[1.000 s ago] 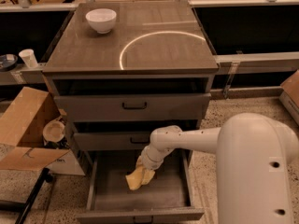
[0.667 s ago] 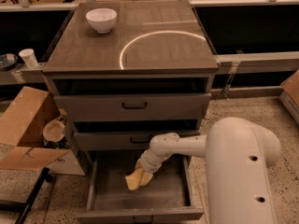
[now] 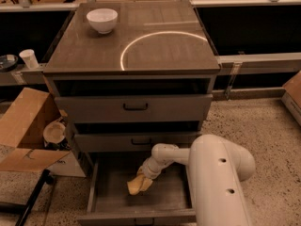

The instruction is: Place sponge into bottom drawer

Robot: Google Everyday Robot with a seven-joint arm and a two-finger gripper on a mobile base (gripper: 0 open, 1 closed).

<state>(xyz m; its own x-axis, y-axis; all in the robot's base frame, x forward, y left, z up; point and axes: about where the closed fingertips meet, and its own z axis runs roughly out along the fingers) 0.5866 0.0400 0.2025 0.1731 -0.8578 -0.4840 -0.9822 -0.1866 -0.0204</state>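
The bottom drawer point(image 3: 113, 199) is pulled open at the foot of the grey-brown cabinet, and its flat floor shows. My gripper point(image 3: 145, 175) reaches down into it from the right, at the end of the white arm. It is opening around the pale-yellow sponge point(image 3: 138, 185), which looks tilted just over the middle of the drawer floor. I cannot tell whether the sponge's lower edge touches the floor.
The two upper drawers point(image 3: 135, 108) with black handles are closed. A white bowl point(image 3: 102, 20) stands on the cabinet top. An open cardboard box point(image 3: 23, 131) sits on the floor to the left. My arm's bulky white body point(image 3: 221, 182) covers the drawer's right side.
The bulky part of my arm has swung left and farther away in view. The gripper and sponge have stayed over the middle of the drawer, coming clearly lower.
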